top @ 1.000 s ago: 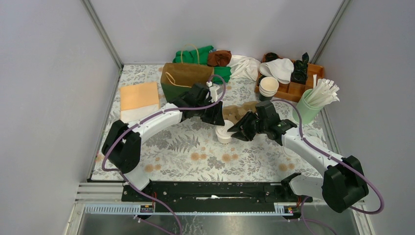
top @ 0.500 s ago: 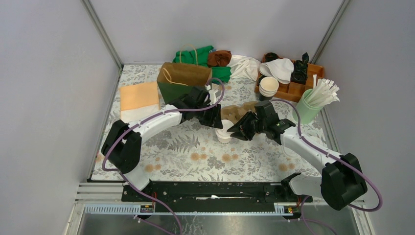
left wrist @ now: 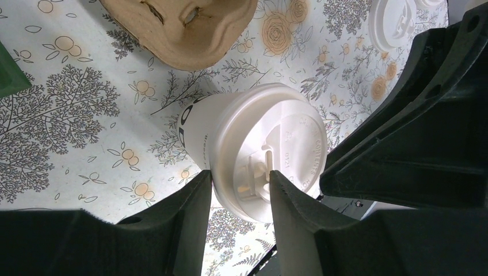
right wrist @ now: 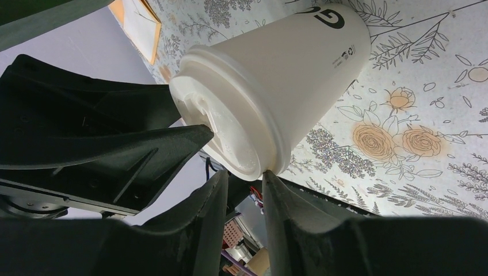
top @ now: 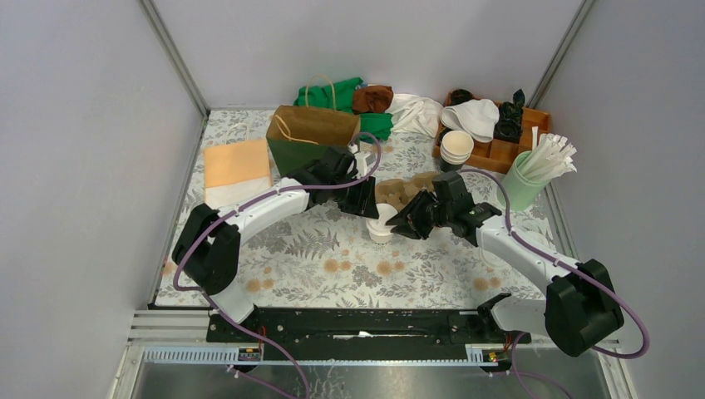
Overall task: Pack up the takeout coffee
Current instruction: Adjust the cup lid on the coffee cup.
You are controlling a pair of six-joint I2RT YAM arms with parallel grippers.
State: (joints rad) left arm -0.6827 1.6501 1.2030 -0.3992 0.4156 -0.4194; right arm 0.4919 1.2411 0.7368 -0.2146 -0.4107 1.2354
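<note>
A: What lies between the fingers (left wrist: 184, 215) of the left end effector (left wrist: 240, 179)?
B: The takeout coffee (left wrist: 259, 138), with its white lid facing the camera and its near rim between them. Whether they grip it is unclear.
A: And around it?
B: The black right arm (left wrist: 414, 149) meets the lid's right edge. Beyond, a brown pulp carrier (left wrist: 184, 29) and a loose lid (left wrist: 397, 23) lie on the floral table (left wrist: 69, 115).

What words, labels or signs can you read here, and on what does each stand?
"G", then a cut-off letter, bold black: on the small white paper cup.
Small print beside it: too small to read.
Raised lettering on its round white plastic lid: too blurred.
</note>
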